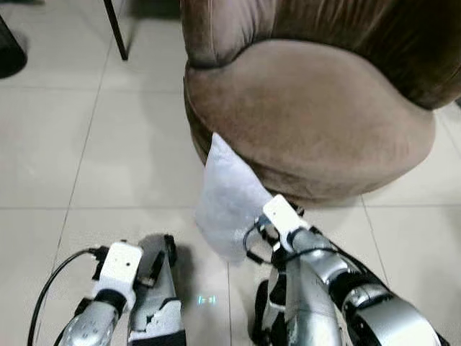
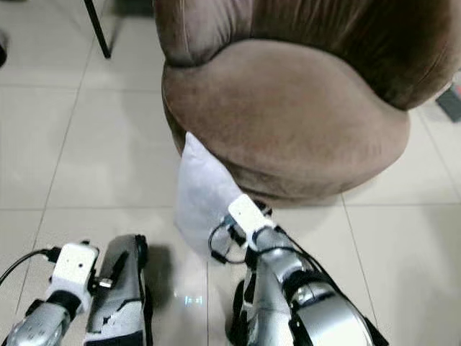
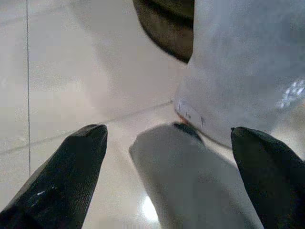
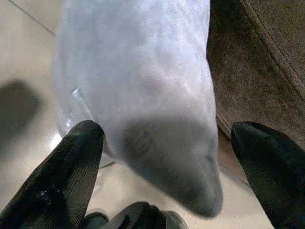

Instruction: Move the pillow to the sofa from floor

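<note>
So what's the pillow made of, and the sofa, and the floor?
The pillow looks like soft white cloth with stuffing inside: it bulges and creases, and has a faint sheen. The sofa looks like brown velvety fabric, since its surface shows lighter and darker brushed patches. The floor seems to be glossy pale tile: you can see straight joint lines and light reflecting off it.

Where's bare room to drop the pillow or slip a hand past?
The sofa seat is bare, the floor left of it too. It's crowded at the sofa's base, where the pillow leans with the right hand open around it.
</note>
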Tool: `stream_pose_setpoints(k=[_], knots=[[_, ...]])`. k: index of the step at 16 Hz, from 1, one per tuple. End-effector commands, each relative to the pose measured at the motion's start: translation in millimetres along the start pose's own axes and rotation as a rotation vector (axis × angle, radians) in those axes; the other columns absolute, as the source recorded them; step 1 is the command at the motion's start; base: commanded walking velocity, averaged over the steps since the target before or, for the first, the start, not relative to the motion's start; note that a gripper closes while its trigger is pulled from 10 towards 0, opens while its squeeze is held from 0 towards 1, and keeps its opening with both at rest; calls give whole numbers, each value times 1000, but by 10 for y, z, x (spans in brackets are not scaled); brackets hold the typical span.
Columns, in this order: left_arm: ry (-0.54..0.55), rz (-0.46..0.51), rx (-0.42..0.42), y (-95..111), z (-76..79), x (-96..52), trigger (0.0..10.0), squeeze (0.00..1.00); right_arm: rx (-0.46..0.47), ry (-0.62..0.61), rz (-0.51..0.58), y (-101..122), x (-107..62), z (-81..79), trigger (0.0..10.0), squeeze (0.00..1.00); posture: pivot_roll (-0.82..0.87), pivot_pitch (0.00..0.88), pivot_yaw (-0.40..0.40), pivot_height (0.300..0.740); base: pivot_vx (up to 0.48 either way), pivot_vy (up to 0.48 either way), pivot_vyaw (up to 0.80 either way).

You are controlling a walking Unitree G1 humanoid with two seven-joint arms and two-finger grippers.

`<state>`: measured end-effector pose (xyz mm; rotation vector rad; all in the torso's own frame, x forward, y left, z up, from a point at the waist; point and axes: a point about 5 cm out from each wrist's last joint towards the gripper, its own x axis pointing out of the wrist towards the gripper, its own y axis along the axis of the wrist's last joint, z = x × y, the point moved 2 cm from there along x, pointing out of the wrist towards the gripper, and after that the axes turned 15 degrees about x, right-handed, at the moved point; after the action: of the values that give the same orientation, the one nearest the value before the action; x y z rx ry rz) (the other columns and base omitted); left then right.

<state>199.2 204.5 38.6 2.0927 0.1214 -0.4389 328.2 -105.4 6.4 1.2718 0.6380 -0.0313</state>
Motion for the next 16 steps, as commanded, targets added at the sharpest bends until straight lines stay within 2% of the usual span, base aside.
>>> stream_pose_setpoints(k=[1,2,3,8,10,11,12,16], knots=[[-8,-15,-5,-16,5,-65,10000,0,35,-30,-37,-109,-25,23,10000,0,325,356,-102,550,0,0,0],[-13,-22,-4,-9,12,-95,10000,0,37,-36,-33,-103,-22,16,10000,471,323,360,-100,550,0,0,0],[-19,-27,-4,-5,21,-114,10000,0,56,-36,-29,-109,-24,6,10000,1000,320,364,-102,550,0,0,0],[-31,-36,-4,15,40,-142,10000,0,118,-75,-10,-114,-37,50,10000,1000,318,376,-99,550,0,0,0],[-35,-42,-5,3,48,-153,10000,0,105,-85,-10,-118,-41,66,10000,1000,313,375,-102,550,0,0,0],[-38,-43,-6,7,58,-150,10000,0,104,-107,-12,-125,-44,83,10000,965,312,375,-103,550,0,0,0],[-40,-43,-8,14,69,-147,10000,0,125,-104,-6,-121,-43,79,0,0,310,376,-102,550,0,0,0],[-49,-48,-7,12,88,-164,10000,0,189,-121,14,-108,-45,85,0,0,309,384,-97,550,0,0,0]])
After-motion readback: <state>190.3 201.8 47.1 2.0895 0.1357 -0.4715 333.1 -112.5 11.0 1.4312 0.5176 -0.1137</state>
